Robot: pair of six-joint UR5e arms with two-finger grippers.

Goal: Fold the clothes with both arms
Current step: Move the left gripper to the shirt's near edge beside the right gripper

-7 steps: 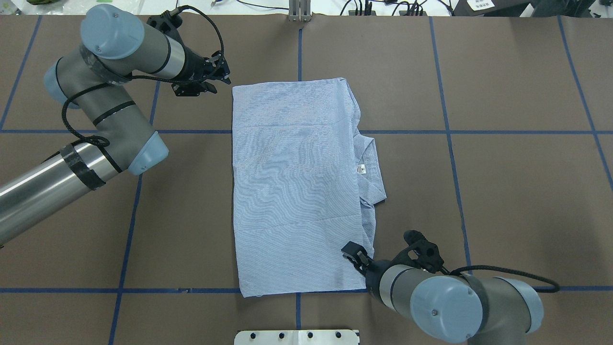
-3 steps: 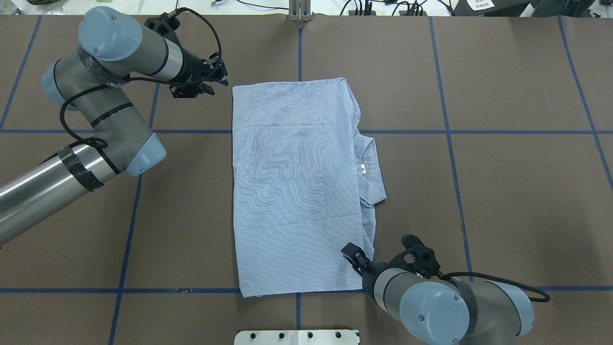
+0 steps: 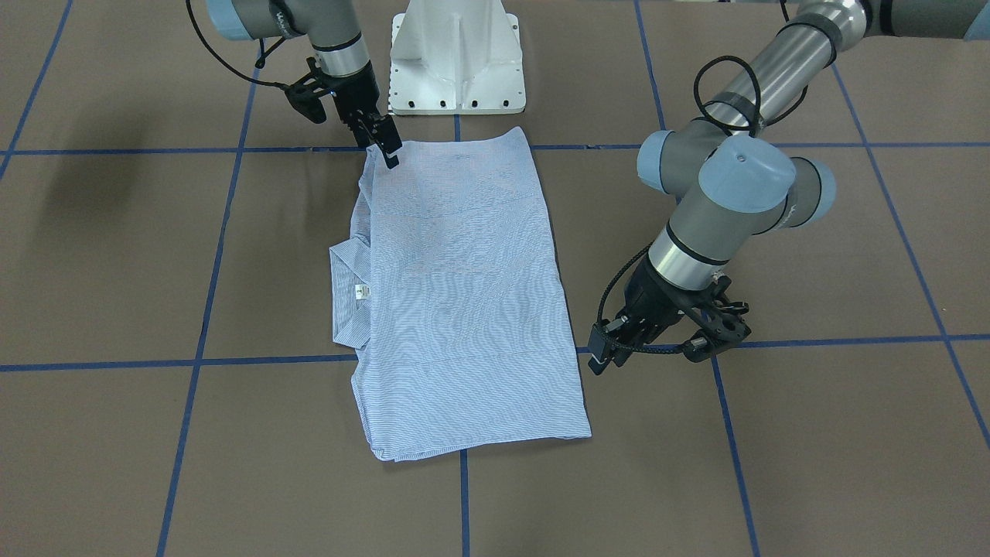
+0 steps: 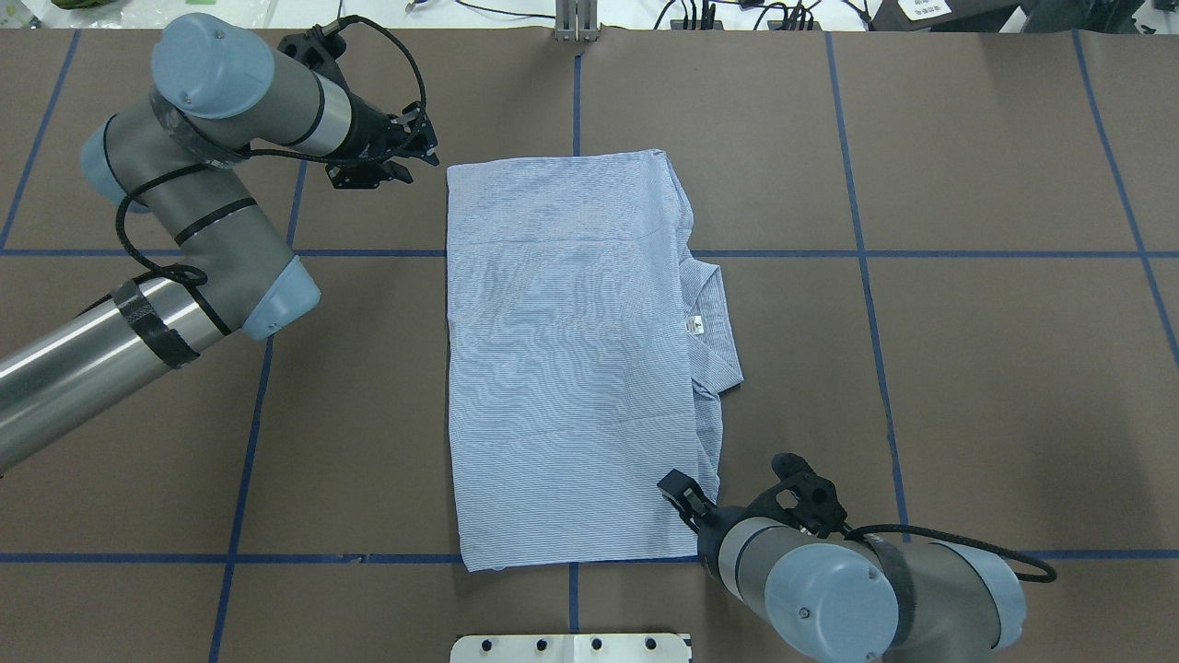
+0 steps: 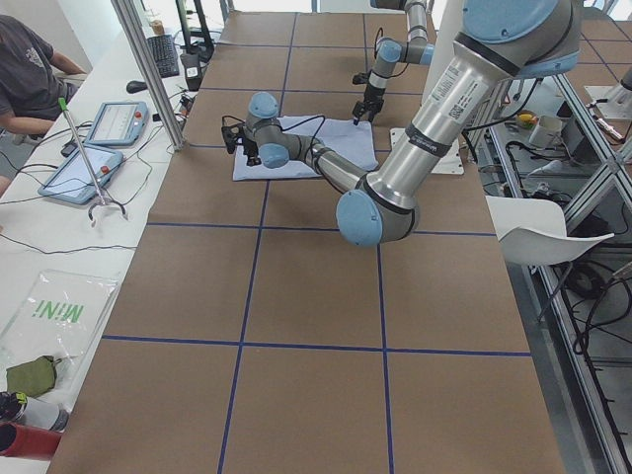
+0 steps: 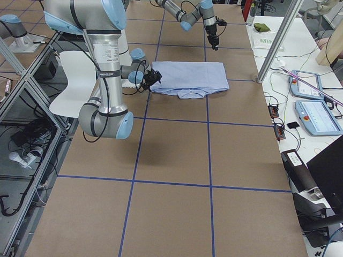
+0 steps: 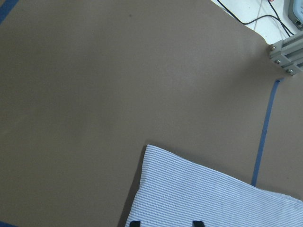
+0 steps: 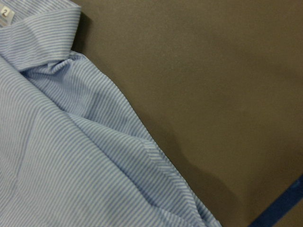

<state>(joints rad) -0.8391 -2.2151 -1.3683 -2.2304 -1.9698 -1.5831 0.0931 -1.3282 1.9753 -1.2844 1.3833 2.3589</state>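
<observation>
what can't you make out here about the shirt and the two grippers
- Right gripper: open, but whether it touches the shirt is unclear; its wrist view shows no fingers.
- Left gripper: wrist view's bottom edge cuts off its fingertips.
- Sleeves, buttons, pocket: folded under, every view.

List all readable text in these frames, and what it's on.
"2": white label on the shirt collar.
"MINI": green print on a clear plastic bag.
White sticker on the left arm: print too small to read.
</observation>
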